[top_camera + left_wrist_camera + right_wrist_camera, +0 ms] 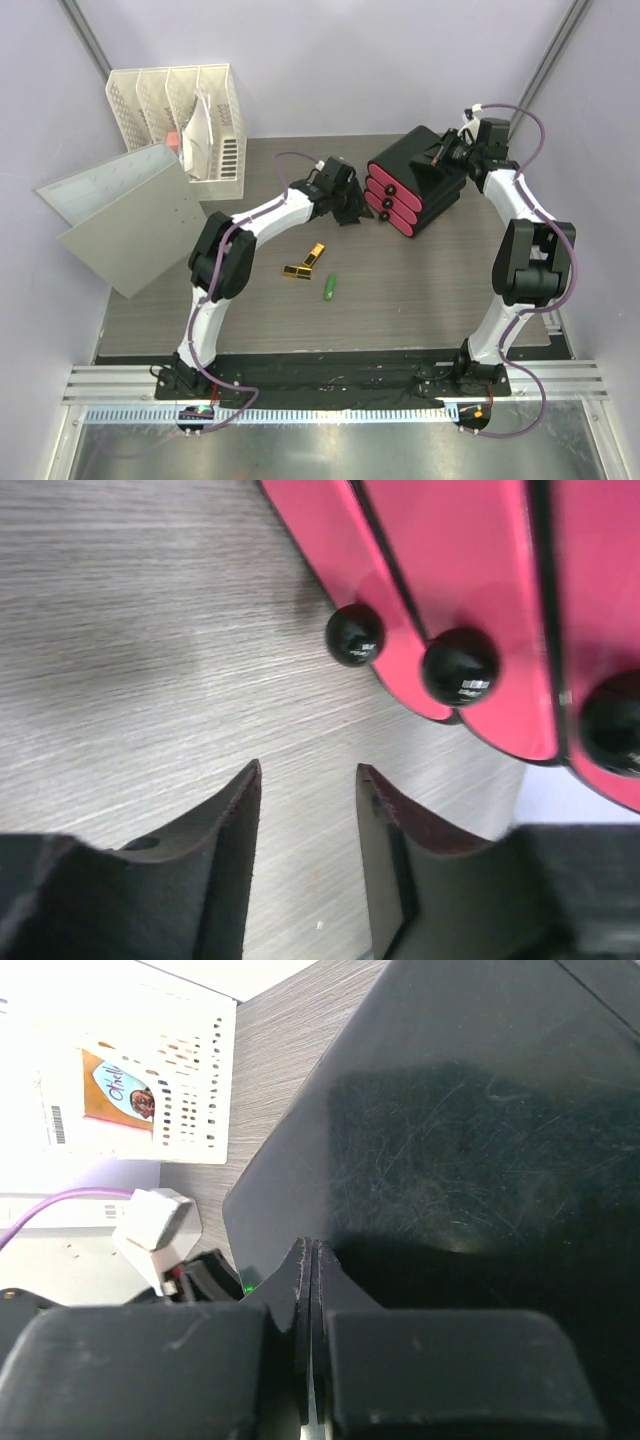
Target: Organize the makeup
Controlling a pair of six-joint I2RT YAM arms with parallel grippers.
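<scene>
The makeup I can see is lying loose mid-table: a gold-black lipstick (315, 252), a second lipstick (297, 270) just beside it, and a green stick (330, 288) a bit to their right, nearer the arm bases. All three lie flat on the wood-grain table (420, 290) with nothing holding them.

Further back, the left gripper (308, 770) has its fingers spread apart and empty. It's down near the tabletop, pointing at the black organizer box (420, 165). The box's pink drawers (460, 570) and their round black knobs (354, 635) fill the wrist view right ahead of it.

The right gripper (310, 1248) is up at the box's black top, fingers pressed together with nothing visible between them. I can't tell whether it's actually touching the lid.

Over on the left, well away from the makeup, there's a white file rack (185, 115) at the back and some grey boards (120, 215) leaning out over the table's edge.
</scene>
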